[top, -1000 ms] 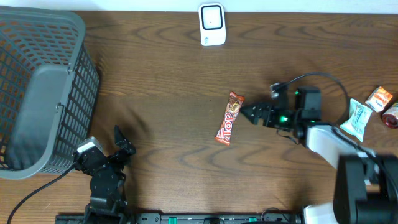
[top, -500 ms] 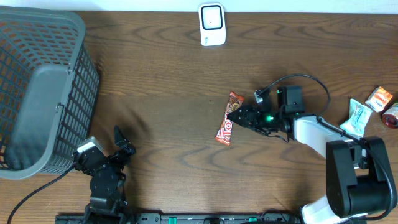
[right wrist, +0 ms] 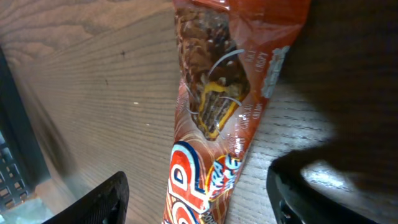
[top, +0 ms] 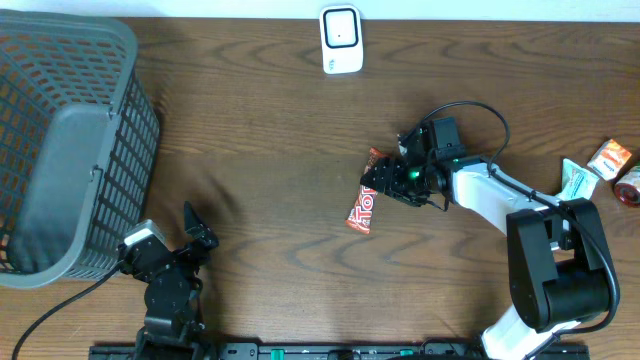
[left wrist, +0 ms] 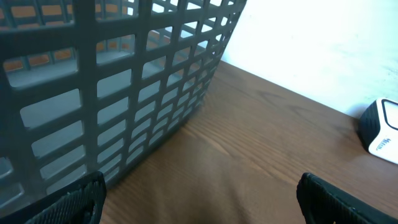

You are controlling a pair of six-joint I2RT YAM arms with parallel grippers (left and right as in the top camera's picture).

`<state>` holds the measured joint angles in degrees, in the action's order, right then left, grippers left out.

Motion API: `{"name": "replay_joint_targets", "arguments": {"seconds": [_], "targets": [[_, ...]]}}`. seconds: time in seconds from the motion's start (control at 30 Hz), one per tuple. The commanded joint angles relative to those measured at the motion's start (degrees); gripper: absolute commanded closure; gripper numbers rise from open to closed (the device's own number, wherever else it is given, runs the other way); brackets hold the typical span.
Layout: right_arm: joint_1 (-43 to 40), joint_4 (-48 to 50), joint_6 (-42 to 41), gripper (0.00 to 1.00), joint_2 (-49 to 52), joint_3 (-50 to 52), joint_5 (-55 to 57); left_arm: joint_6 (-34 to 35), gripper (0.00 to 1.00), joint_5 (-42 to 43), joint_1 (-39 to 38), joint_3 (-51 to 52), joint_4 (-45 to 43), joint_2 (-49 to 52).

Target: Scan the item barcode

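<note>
The item, an orange-red "Top" candy bar (top: 360,212), lies flat on the wooden table right of centre, label side up; no barcode shows. My right gripper (top: 373,181) hovers low over its upper end. In the right wrist view the bar (right wrist: 211,93) runs between the two black fingers (right wrist: 102,202), with a gap on each side, so the right gripper (right wrist: 205,199) is open around it. The white scanner (top: 341,40) stands at the table's far edge. My left gripper (top: 197,228) rests open at the front left, and the left gripper (left wrist: 199,205) holds nothing.
A grey mesh basket (top: 70,140) fills the left end, close in front of the left wrist as the basket (left wrist: 93,74). A teal packet (top: 575,190), an orange pack (top: 610,158) and a red item (top: 630,188) lie at the right edge.
The right arm has swung left from beside the candy bar to over its upper end, and its jaws have narrowed around the bar. Bar and left arm have not moved.
</note>
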<state>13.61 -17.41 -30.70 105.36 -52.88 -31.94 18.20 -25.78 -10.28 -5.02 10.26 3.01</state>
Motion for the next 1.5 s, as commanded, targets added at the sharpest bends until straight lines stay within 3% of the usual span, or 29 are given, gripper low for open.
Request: {"name": "replay_joint_targets", "arguments": {"seconds": [0.0, 0.13, 0.27, 0.33, 0.67, 0.9, 1.0, 1.13, 1.33, 1.47], "targets": [[-0.2, -3.2, -0.5, 0.26, 9.3, 5.8, 18.3, 0.1, 0.02, -0.3, 0.2, 1.4, 0.3, -0.1], [0.3, -3.1, 0.1, 0.27, 9.8, 5.8, 18.4, 0.1, 0.02, -0.3, 0.2, 1.4, 0.3, -0.1], [0.7, -2.9, 0.1, 0.49, 13.5, 5.8, 19.8, 0.1, 0.02, -0.3, 0.2, 1.4, 0.3, -0.1], [0.7, -2.2, 0.1, 0.53, 15.0, 5.8, 19.8, 0.1, 0.02, -0.3, 0.2, 1.4, 0.3, -0.1], [0.9, -2.7, 0.6, 0.59, 17.6, 5.8, 22.2, 0.1, 0.02, -0.3, 0.2, 1.4, 0.3, -0.1], [3.7, -2.1, 0.8, 0.99, 18.0, 5.8, 27.3, 0.1, 0.02, -0.3, 0.2, 1.4, 0.3, -0.1], [5.2, -0.5, 3.5, 0.99, 17.8, 4.9, 25.5, 0.1, 0.02, -0.3, 0.2, 1.4, 0.3, -0.1], [5.6, -9.3, 4.2, 0.99, 14.4, 0.5, 28.4, 0.1, 0.02, -0.3, 0.2, 1.4, 0.3, -0.1], [5.6, -30.5, 4.1, 0.99, 0.3, -8.6, 46.2, 0.1, 0.02, -0.3, 0.2, 1.4, 0.3, -0.1], [5.6, -38.9, 2.7, 0.98, -7.5, -12.0, 55.5, 0.1, 0.02, -0.3, 0.2, 1.4, 0.3, -0.1]]}}
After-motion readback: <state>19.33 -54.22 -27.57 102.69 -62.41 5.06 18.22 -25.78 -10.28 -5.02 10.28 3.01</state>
